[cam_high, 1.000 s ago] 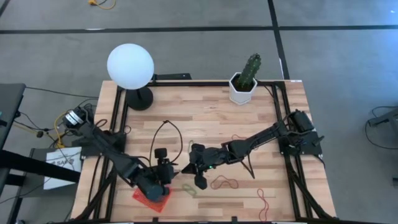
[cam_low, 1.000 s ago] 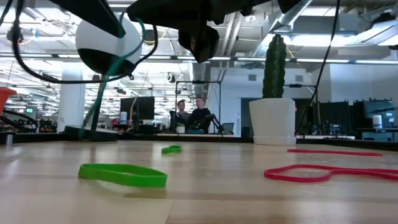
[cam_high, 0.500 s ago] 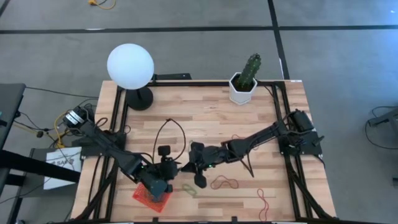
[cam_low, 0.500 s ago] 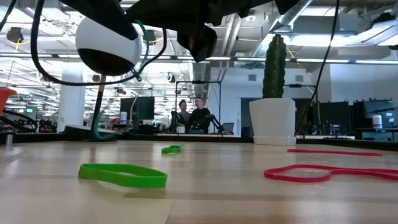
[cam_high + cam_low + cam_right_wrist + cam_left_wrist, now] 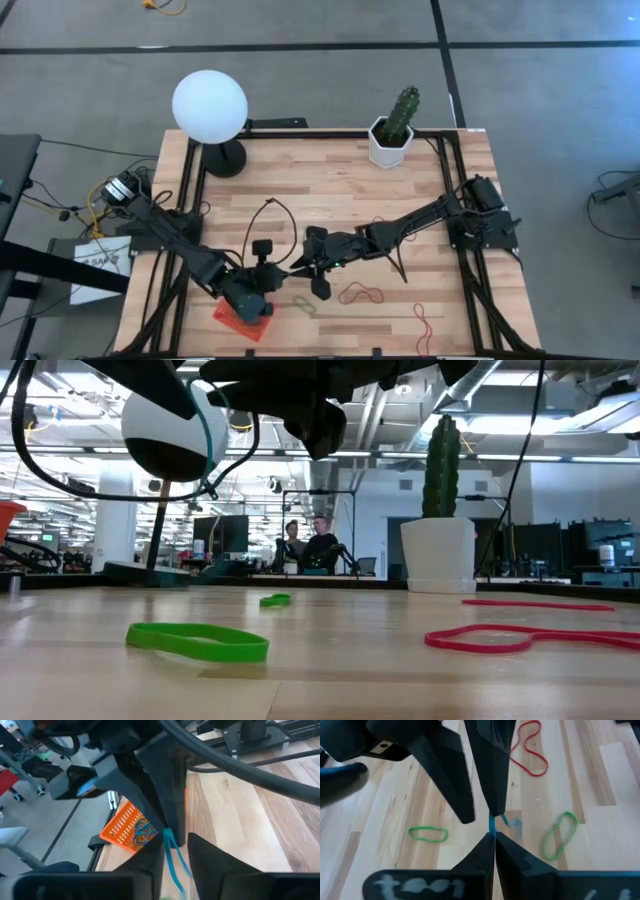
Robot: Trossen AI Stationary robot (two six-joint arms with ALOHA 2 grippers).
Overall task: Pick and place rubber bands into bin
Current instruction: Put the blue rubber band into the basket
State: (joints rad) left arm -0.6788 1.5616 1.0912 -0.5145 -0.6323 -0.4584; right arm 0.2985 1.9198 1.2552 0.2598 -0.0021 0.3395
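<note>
My left gripper (image 5: 493,837) is shut on a grey-blue rubber band (image 5: 492,823), just right of the orange-red bin (image 5: 235,322). My right gripper (image 5: 480,816) faces it tip to tip, open. In the right wrist view the band (image 5: 174,857) hangs in the gap between my right fingers; whether a finger touches it, I cannot tell. The bin (image 5: 131,825) holds several bands. More lie flat on the table: green ones (image 5: 427,834) (image 5: 559,835) and a red one (image 5: 530,750). My left gripper pinches the grey-blue band at a short stretch of its loop (image 5: 492,826), right at the free ends of its two fingers. The band is lifted clear of the table, and the rest of it hangs slack below the fingertips (image 5: 167,831).
A white globe lamp (image 5: 210,105) and a white cactus pot (image 5: 390,140) stand at the far edge. A black cable (image 5: 270,215) loops over the table's middle. Red bands (image 5: 360,294) (image 5: 425,322) lie near the near edge, right of the grippers.
Both grippers have stayed tip to tip beside the bin. My left wrist swung a little toward the table's right and then eased back. My right gripper edged slightly toward the left. The bands on the table have not moved.
</note>
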